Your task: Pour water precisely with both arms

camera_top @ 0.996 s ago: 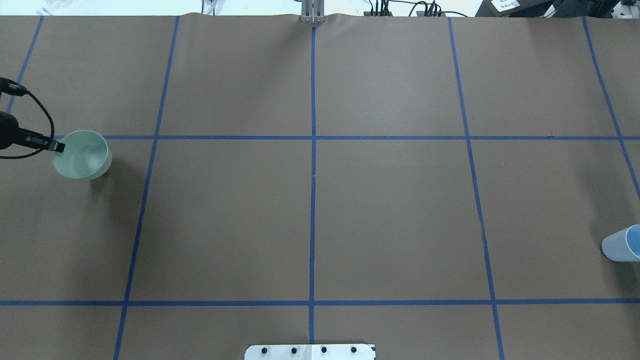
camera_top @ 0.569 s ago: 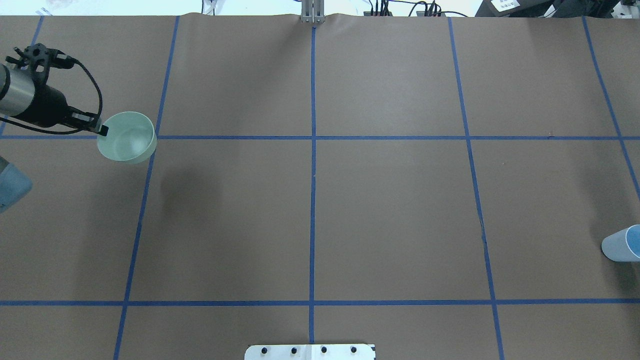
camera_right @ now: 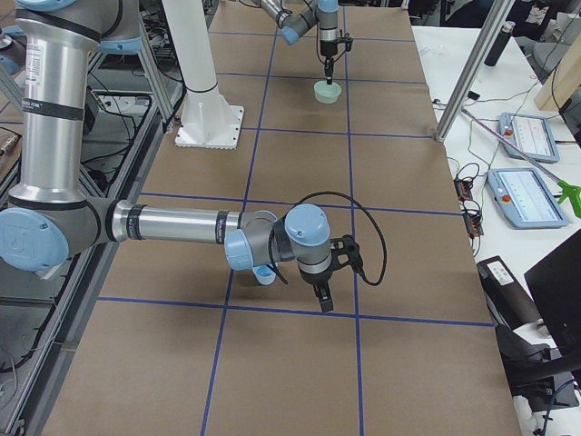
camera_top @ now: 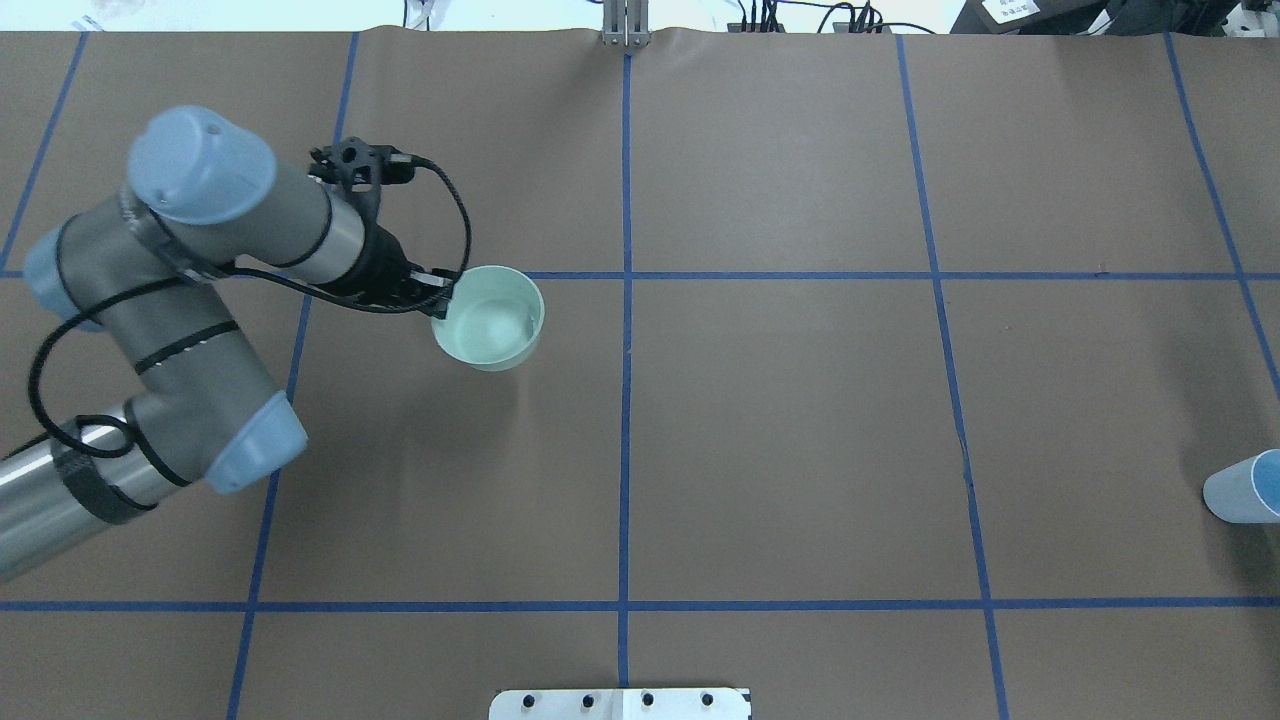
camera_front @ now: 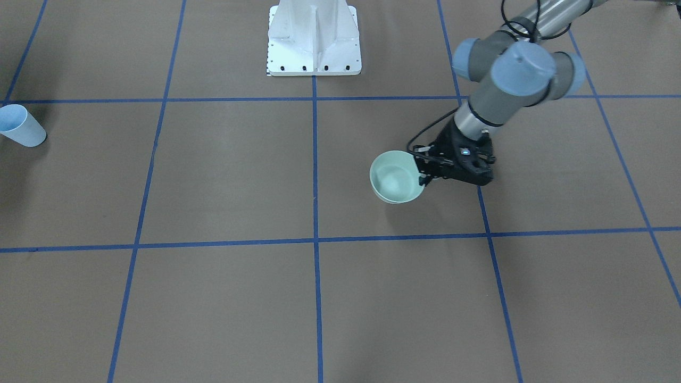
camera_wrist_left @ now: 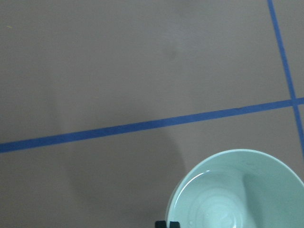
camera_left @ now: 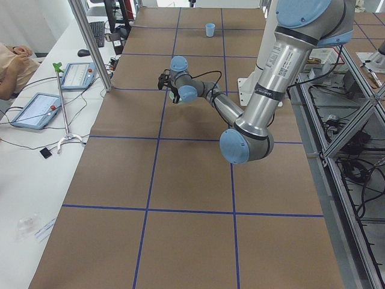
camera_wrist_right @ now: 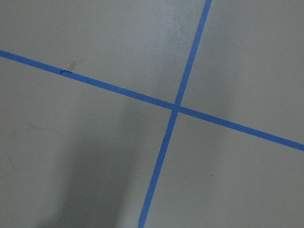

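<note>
Over on the robot's left half of the table, the left gripper has its fingers pinched onto the rim of the pale green bowl, on the side nearest the arm. The bowl hangs in the air on the robot's side of a blue tape line, short of the table's middle. From where I stand I can tell that its base hangs clear of the paper. The wrist view shows no clear sign of water in the bottom. The blue cup stands upright well apart, at the far right edge, and the right gripper hangs low near it. Only the side view catches that gripper, so I cannot tell whether its fingers are wide or closed. My reading is that the step in hand is carrying the bowl toward a meeting spot for the pour. A rim pinch gives little hold against twisting, so the arm should travel slow and level. A sudden stop could slosh any water over the lip or let the bowl swing in the fingers. The cup wants gripping low and firm, and it should come right under the bowl's lip before any tilt begins.
</note>
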Available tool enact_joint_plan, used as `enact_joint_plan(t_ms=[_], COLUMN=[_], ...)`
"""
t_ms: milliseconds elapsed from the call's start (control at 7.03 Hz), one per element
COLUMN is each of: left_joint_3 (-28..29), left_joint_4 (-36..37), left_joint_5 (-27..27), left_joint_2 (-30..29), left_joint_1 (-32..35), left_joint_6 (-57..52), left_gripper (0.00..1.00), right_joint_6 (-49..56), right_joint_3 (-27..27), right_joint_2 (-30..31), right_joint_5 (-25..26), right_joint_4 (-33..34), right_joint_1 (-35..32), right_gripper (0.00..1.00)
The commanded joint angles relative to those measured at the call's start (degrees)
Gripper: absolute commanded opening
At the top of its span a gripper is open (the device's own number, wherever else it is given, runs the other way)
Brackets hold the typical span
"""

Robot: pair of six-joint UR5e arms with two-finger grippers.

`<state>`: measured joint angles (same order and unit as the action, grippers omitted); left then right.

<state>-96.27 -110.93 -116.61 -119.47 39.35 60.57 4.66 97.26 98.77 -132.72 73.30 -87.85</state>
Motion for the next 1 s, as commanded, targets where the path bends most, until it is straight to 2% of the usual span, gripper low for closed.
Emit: enact_joint_plan(t_ms=[0,142,427,569,854], left_joint_3=[5.2,8.9,9.9,10.2,10.2], left_joint_4=[3.1,2.9,2.6,2.6,2.5], left_joint_5=[7.2,9.1,9.2,9.2,10.2], left_joint_2=[-9.2,-12.2,-12.0,-11.9,-11.9], left_joint_1=[-7.9,-9.9,-10.1,-10.1,-10.1], left_joint_6=[6.2,6.8,6.7,6.6,6.6], left_gripper=[0.0,0.0,0.0,0.16,1.0], right_joint_6=[0.0,-0.1,-0.1,-0.1,-0.1], right_joint_3=[0.0,0.0,0.0,0.0,0.1], right_joint_2=[0.0,0.0,-0.1,-0.1,-0.1], right_joint_5=[-0.1,-0.1,-0.1,-0.1,-0.1], right_joint_4=[0.0,0.0,0.0,0.0,0.0], right_joint_1=[0.0,0.0,0.0,0.0,0.0], right_gripper=[1.0,1.0,1.0,1.0,1.0])
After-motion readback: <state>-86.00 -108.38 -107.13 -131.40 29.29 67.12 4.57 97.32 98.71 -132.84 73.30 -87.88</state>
